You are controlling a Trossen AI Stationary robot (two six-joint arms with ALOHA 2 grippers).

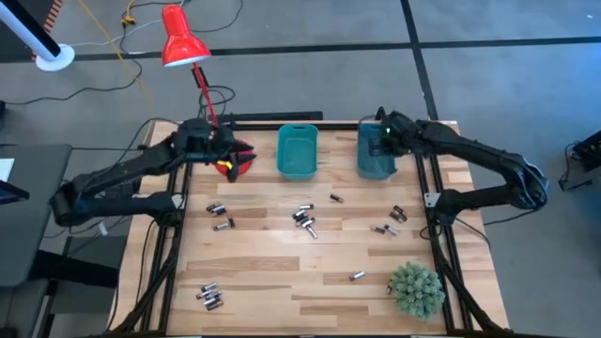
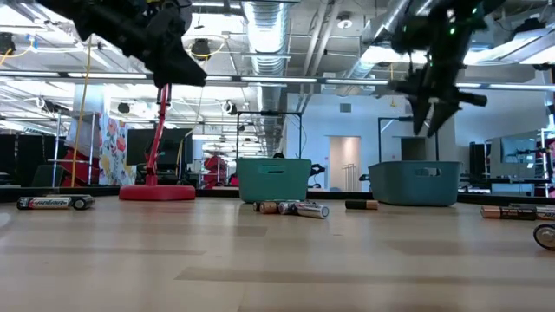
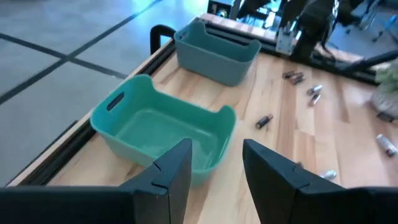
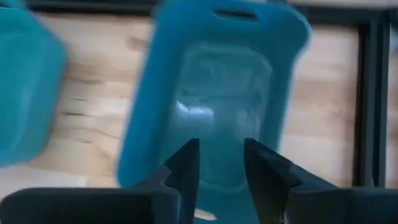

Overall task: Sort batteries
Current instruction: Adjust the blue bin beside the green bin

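Right gripper (image 1: 383, 134) hovers over the darker teal bin (image 1: 377, 164), upper right, jaws apart and empty; left gripper (image 3: 214, 163) released too.

high: straight down on the whole table (image 1: 282, 263)
low: at tabletop height, facing the room
left wrist: close, slanting across both bins
right wrist: close above the blue bin (image 4: 217, 93)
shared: bins in every view
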